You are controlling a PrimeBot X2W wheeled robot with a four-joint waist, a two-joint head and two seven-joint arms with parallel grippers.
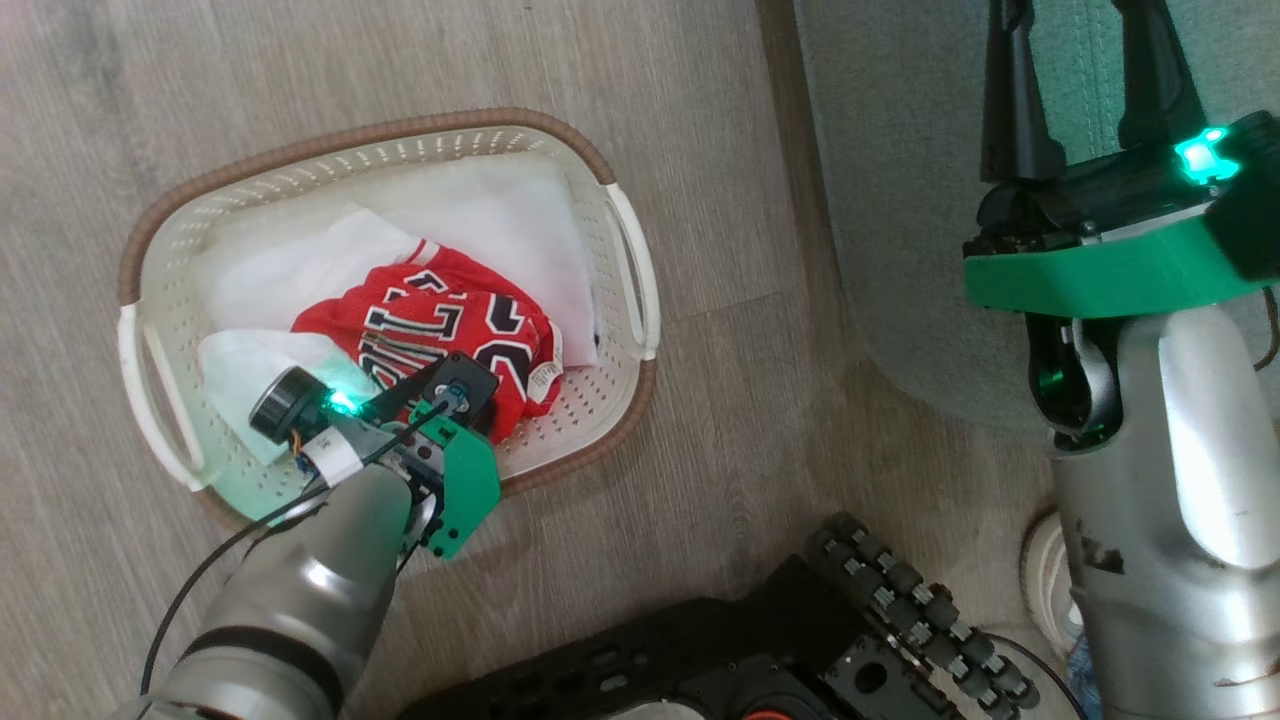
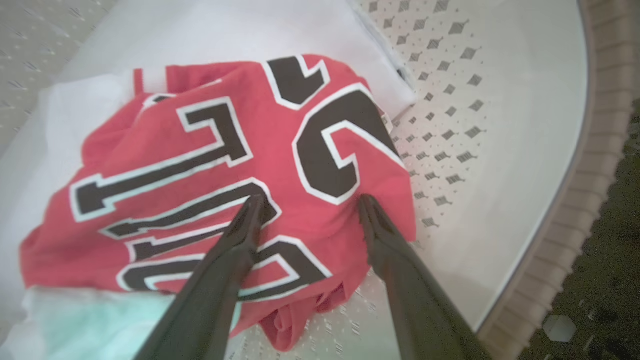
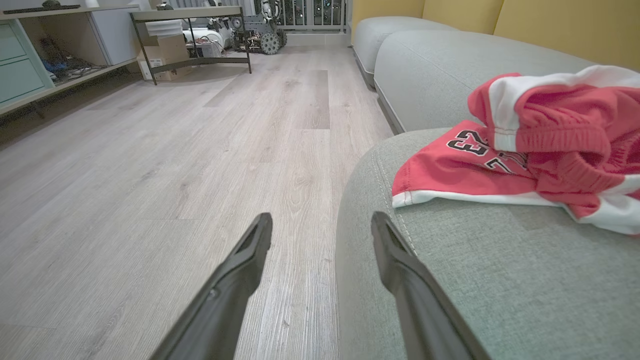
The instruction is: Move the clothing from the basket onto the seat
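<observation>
Two hands stand fully spread and neither holds anything, as you can see; your left hand (image 2: 310, 200) reaches down into the basket (image 1: 350, 135) on the wooden floor (image 1: 700, 80), both fingertips resting on the crumpled red jersey (image 2: 200, 165), which lies over a white cloth (image 1: 285, 275); your right hand (image 3: 321, 220) hovers at the rounded edge of the seat (image 3: 500, 290); red shorts (image 3: 560, 135) with white trim already lie on that seat.

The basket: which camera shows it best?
The head view: the whole basket from above, rim and both handles. The left wrist view catches a stretch of its perforated wall and braided rim. The right wrist view looks at floor and seat.
</observation>
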